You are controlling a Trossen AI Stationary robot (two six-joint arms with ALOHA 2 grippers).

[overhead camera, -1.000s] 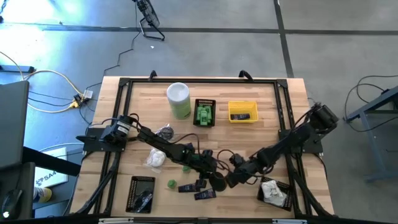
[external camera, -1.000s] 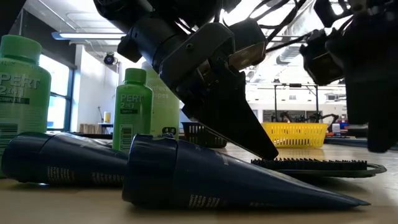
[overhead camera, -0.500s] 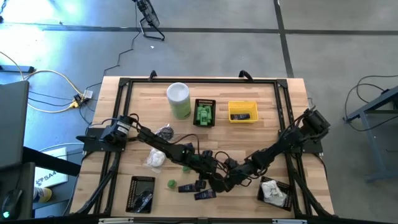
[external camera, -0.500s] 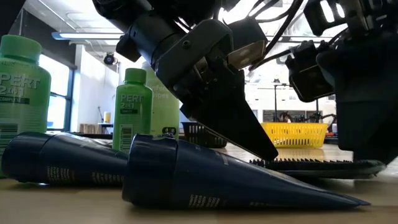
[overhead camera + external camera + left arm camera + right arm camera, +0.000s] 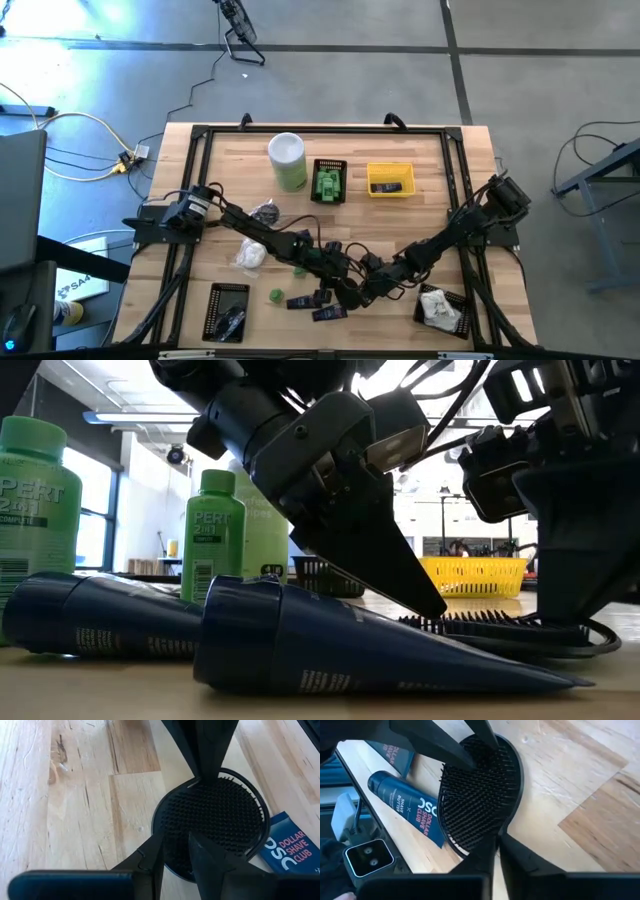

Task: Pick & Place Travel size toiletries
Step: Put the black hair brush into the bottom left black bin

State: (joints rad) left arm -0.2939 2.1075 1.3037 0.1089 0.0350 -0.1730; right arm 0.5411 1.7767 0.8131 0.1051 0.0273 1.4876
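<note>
Lying flat, bristles up: round brush (image 5: pixel 215 832), the right gripper's fingers (image 5: pixel 480 855) pinching the rim.

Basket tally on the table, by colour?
Black mesh baskets: 3
Yellow mesh basket: 1
Total: 4

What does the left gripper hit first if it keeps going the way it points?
Probably nothing new: the left gripper is already at the rim of the round black brush, which only the right gripper grips. Straight beyond lie its bristles, then the right gripper on the far rim. Depth is a guess.
</note>
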